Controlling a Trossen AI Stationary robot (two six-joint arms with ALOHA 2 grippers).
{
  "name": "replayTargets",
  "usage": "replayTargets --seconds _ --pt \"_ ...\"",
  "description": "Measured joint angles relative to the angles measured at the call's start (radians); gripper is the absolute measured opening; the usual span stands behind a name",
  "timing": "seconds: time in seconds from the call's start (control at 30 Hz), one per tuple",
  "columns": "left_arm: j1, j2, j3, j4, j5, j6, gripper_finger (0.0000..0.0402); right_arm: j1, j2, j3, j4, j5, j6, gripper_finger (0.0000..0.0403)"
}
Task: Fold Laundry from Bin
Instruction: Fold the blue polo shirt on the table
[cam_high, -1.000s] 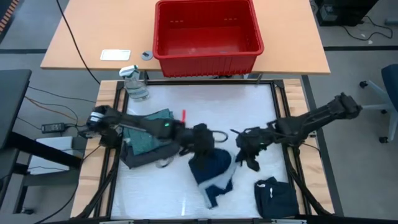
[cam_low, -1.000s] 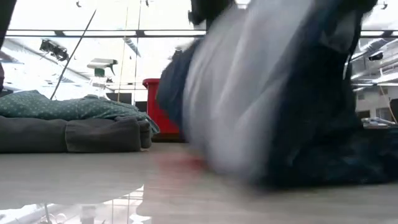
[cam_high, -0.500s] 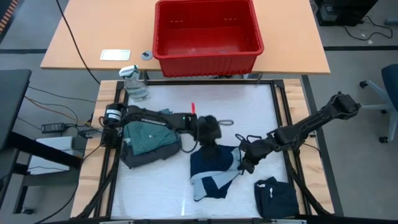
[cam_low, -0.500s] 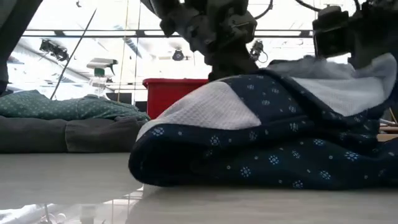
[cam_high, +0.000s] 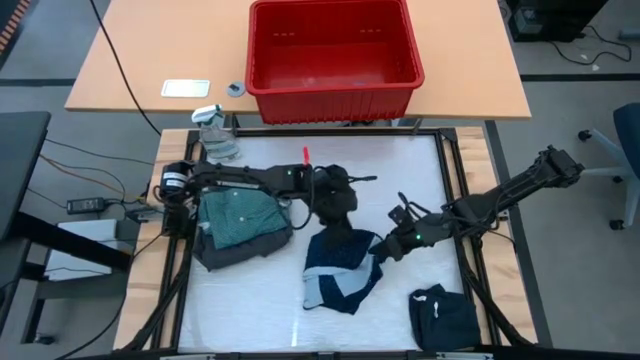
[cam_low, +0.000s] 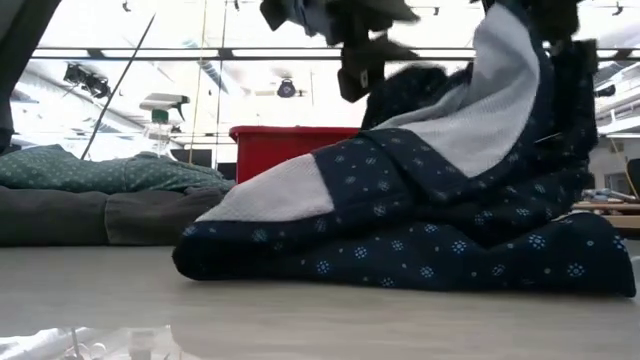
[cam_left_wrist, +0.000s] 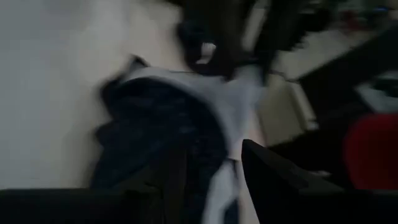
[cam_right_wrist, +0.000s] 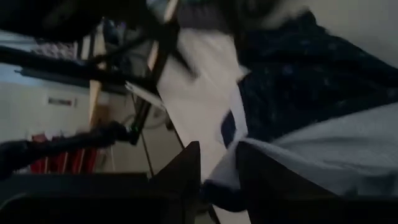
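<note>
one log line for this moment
stage: folding navy piece | left gripper: above it | right gripper: at its edge | bin: empty

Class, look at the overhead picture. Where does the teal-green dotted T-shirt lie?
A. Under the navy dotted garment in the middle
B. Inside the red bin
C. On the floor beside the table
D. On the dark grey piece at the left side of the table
D: the teal-green T-shirt rests on the dark grey piece at the table's left side, while the red bin shows only its bare floor.

arms: two, dark, jointed | left arm (cam_high: 250, 180): green light, red tip | right arm (cam_high: 500, 200): green light, black cable loops
</note>
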Motion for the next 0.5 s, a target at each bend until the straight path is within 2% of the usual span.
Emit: replayTargets --seconds 0.1,0.17,0.27,0.33,0.43,0.5 --pt "-0.020 -0.004 0.002 -0.013 0.082 0.000 0.0161 -0.001 0.000 0.024 0.005 0.062 -0.032 0.0113" --pt "-0.044 0.000 0.000 -0.017 0.099 0.027 0.0161 -0.008 0.000 0.027 0.016 0.097 -0.040 0.0113" --pt "-0.074 0.003 0.000 -0.005 0.097 0.085 0.0162 -0.025 0.009 0.027 0.007 0.120 -0.045 0.0113" --pt "-0.087 0.006 0.000 -0.005 0.049 0.082 0.0162 -0.036 0.034 0.027 -0.025 0.131 -0.057 0.0113" --pt "-0.087 0.007 0.000 -0.019 0.014 0.015 0.0162 -0.053 0.122 0.020 -0.085 0.137 -0.067 0.0110" --pt "-0.090 0.004 0.000 -0.020 0.011 -0.036 0.0162 -0.064 0.197 0.000 -0.046 0.126 -0.064 0.0103"
